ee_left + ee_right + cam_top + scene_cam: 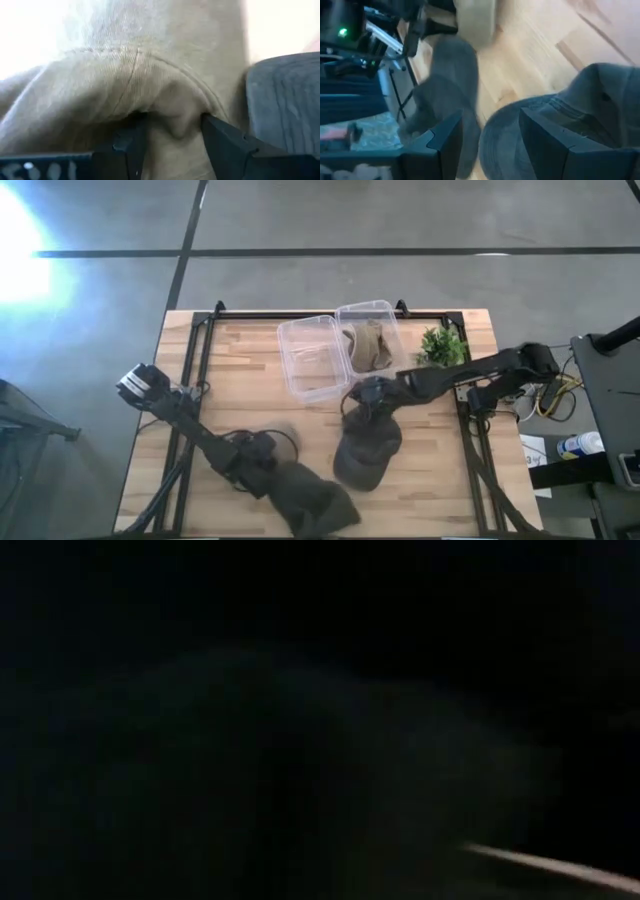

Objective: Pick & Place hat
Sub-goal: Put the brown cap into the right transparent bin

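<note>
Mid-task — one hat boxed, three outside.
Left gripper (170,137) part open at olive hat (318,502) near grey hat (367,450); right gripper (487,137) apart over grey hat, beside box (340,340).

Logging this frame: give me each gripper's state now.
Left gripper: part open, at the olive hat.
Right gripper: open, over the dark grey cap.

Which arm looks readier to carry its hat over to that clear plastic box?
Probably the left. The left gripper is part open at the olive hat, a fold between its fingers. The right gripper is open above the grey hat, though it is nearer the clear box.
</note>
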Motion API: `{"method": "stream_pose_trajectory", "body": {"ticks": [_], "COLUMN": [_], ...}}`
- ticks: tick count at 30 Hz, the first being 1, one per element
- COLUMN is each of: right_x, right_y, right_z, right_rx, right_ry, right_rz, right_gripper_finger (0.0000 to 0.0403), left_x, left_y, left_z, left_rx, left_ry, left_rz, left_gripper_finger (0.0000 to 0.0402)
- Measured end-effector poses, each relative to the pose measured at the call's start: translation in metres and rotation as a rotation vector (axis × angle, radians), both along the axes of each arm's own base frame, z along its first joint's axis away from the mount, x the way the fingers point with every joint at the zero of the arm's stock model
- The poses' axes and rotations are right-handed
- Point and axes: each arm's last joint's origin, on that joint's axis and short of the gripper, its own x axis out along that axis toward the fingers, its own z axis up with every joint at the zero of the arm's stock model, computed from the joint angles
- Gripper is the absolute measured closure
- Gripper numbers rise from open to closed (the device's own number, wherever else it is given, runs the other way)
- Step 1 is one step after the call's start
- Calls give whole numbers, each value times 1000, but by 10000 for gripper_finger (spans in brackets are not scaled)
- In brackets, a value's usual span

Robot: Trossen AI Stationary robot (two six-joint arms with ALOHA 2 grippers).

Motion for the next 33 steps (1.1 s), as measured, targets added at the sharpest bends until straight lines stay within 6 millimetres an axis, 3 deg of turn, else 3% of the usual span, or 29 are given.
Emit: {"method": "stream_pose_trajectory", "body": {"ticks": [4,19,27,33], "right_x": [13,66,73,85], "right_y": [1,5,3,6], "right_z": [-19,-80,-107,-121], "right_rx": [52,16,3,55], "right_ry": [-49,-22,43,-33], "right_rz": [-43,-157,-281,-255], "right_gripper_finger": [216,216,216,216], "left_x": [10,22,17,17], "left_y": [-1,18,21,24], "left_z": [5,3,-11,-19], "left_rx": [130,322,333,339], "left_ry": [-118,-10,-15,-60], "left_rz": [-116,-425,-540,-579], "left_gripper_finger": [219,219,219,219]}}
